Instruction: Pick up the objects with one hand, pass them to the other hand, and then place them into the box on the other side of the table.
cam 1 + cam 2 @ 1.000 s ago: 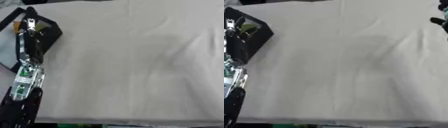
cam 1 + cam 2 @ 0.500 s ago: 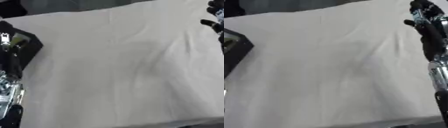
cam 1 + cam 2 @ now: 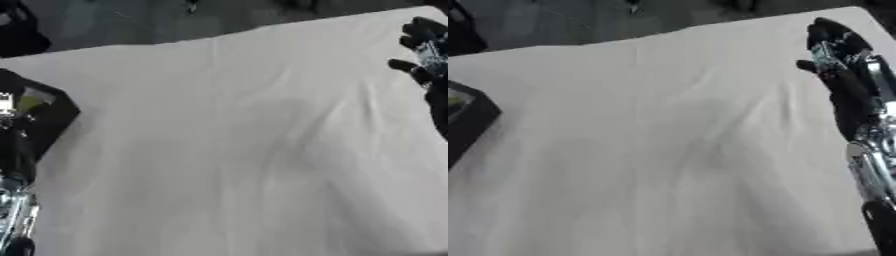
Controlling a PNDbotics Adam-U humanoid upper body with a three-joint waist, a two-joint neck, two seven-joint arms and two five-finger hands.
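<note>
Matt, creased white cloth [image 3: 667, 150] beneath the fingers [image 3: 829, 32]; glossy black plastic hand [image 3: 837, 55]; matt black box [image 3: 48, 117].

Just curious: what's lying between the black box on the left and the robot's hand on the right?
Only bare white cloth between box and right hand, in the right eye view.
</note>
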